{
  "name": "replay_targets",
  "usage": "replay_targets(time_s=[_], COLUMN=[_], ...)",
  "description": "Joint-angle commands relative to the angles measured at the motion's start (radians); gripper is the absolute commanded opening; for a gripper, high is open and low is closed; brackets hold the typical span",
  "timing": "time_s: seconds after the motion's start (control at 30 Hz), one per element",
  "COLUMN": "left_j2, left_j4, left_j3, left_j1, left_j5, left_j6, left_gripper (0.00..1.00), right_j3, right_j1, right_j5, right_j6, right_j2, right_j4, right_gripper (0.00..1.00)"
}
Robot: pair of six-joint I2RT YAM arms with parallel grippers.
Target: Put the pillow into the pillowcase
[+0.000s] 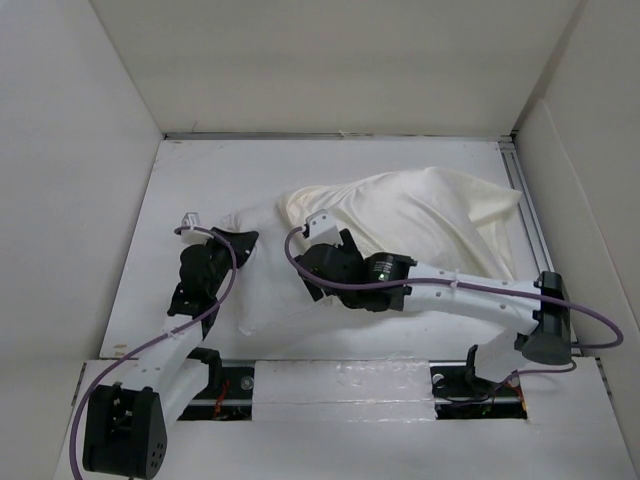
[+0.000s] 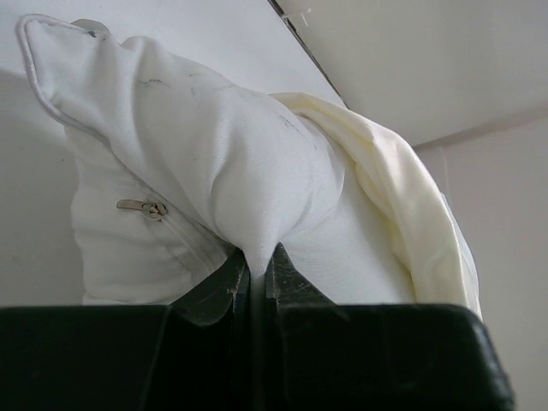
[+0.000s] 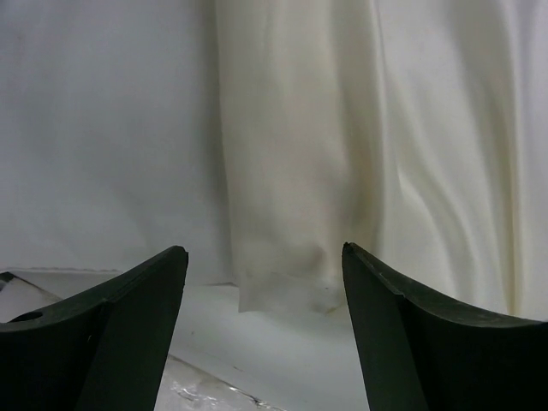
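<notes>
The white pillow (image 1: 268, 295) lies left of centre on the table, its far end tucked into the cream pillowcase (image 1: 425, 215) that spreads to the back right. My left gripper (image 1: 238, 243) is shut on a fold of the pillow (image 2: 214, 154) near its zipper (image 2: 141, 207), with the pillowcase (image 2: 411, 197) draped behind it. My right gripper (image 1: 322, 232) stands open at the pillowcase's mouth. In the right wrist view nothing lies between its fingertips (image 3: 264, 251), and a hanging edge of the pillowcase (image 3: 282, 171) sits just beyond them, apart from the fingers (image 3: 377, 291).
White enclosure walls (image 1: 80, 150) stand on the left, back and right. A metal rail (image 1: 527, 200) runs along the table's right edge. A mounting bar with clear tape (image 1: 340, 378) crosses the near edge between the arm bases.
</notes>
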Motion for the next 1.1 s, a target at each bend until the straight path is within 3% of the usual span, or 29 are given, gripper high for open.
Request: replay_targets(time_s=[0.0, 0.13, 0.33, 0.4, 0.43, 0.47, 0.53, 0.63, 0.8, 0.93, 1.07], left_j2=[0.000, -0.009, -0.028, -0.028, -0.028, -0.028, -0.019, -0.010, -0.134, -0.192, -0.168], left_j4=[0.003, -0.029, -0.051, -0.060, -0.060, -0.060, -0.045, 0.064, 0.130, 0.130, 0.130], left_j3=[0.055, 0.074, 0.083, 0.083, 0.083, 0.083, 0.083, 0.069, 0.041, 0.041, 0.052], left_j1=[0.005, 0.005, 0.005, 0.005, 0.005, 0.005, 0.005, 0.005, 0.005, 0.005, 0.005], left_j5=[-0.019, -0.019, -0.019, -0.019, -0.019, -0.019, 0.000, 0.085, 0.062, 0.037, 0.018], left_j6=[0.026, 0.048, 0.059, 0.068, 0.068, 0.068, 0.068, 0.056, 0.016, 0.016, 0.007], left_gripper=[0.00, 0.00, 0.00, 0.00, 0.00, 0.00, 0.00, 0.00, 0.00, 0.00, 0.00], right_j3=[0.026, 0.065, 0.104, 0.104, 0.116, 0.130, 0.151, 0.240, 0.546, 0.837, 0.899], right_j1=[0.016, 0.006, -0.086, -0.086, -0.086, -0.086, -0.073, -0.063, -0.157, -0.207, -0.208], right_j5=[0.032, 0.098, 0.161, 0.144, 0.130, 0.130, 0.104, -0.009, -0.498, -0.585, -0.749], right_j6=[0.011, -0.011, 0.001, -0.018, -0.019, -0.019, -0.052, -0.146, -0.302, -0.374, -0.385], right_j2=[-0.015, 0.069, 0.178, 0.188, 0.188, 0.188, 0.165, 0.156, 0.264, 0.467, 0.564], right_j4=[0.100, 0.100, 0.039, 0.050, 0.050, 0.060, 0.076, 0.124, 0.091, -0.048, -0.043], right_gripper=[0.78, 0.78, 0.64, 0.52, 0.33, 0.21, 0.07, 0.05, 0.08, 0.00, 0.00])
